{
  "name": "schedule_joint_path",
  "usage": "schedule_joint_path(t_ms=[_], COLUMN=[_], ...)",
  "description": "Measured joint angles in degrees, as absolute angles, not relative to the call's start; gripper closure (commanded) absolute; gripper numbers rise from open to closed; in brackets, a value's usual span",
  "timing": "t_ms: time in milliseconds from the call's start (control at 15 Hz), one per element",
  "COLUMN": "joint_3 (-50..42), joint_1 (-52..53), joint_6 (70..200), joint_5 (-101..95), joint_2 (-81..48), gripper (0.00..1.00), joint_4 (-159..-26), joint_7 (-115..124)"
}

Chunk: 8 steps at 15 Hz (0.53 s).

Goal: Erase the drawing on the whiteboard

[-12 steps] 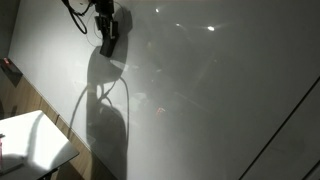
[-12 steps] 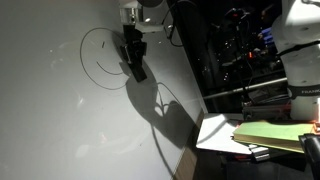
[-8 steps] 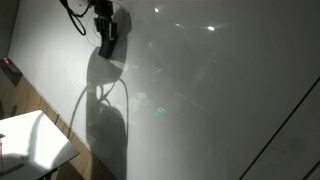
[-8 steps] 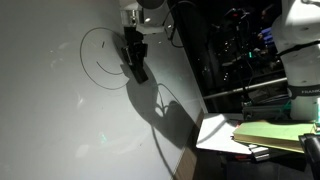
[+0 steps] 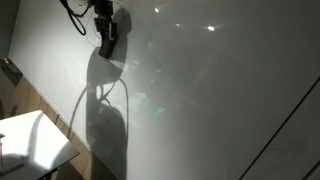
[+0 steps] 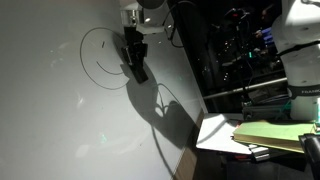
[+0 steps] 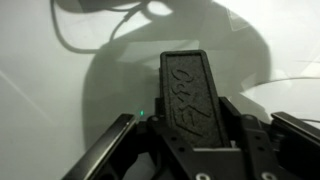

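Note:
The whiteboard (image 6: 60, 110) is a large glossy grey-white board filling both exterior views (image 5: 220, 90). The drawing (image 6: 103, 57) is a thin dark circle with a curved mouth, high on the board. My gripper (image 6: 134, 62) is shut on a black eraser (image 7: 193, 95) with raised lettering. The eraser (image 6: 137, 70) is held against the board at the drawing's right edge. In an exterior view the gripper (image 5: 107, 38) hangs at the top with its shadow below; the drawing shows only faintly there. In the wrist view the eraser sticks out between the fingers (image 7: 190, 130) toward the board.
The robot's large dark shadow (image 5: 105, 120) falls across the board. A small white table (image 5: 35, 140) stands at the lower edge. Another white table (image 6: 225, 132) with a yellow-green pad (image 6: 275, 133) is at the lower right. Dark equipment racks (image 6: 230, 45) stand beside the board.

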State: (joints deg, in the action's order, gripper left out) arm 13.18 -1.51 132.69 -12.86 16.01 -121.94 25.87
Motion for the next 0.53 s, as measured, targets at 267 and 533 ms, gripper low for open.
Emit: schedule_joint_path(t_ms=[267,533], joint_3=[12.23,11.79], joint_1=[-0.32,1.78], joint_6=[132.68,129.97], joint_5=[-11.00,-9.08], joint_2=[17.83,23.17], gripper=[0.70,0.70], joint_4=[-122.34,-115.06], joint_7=[22.70,18.48])
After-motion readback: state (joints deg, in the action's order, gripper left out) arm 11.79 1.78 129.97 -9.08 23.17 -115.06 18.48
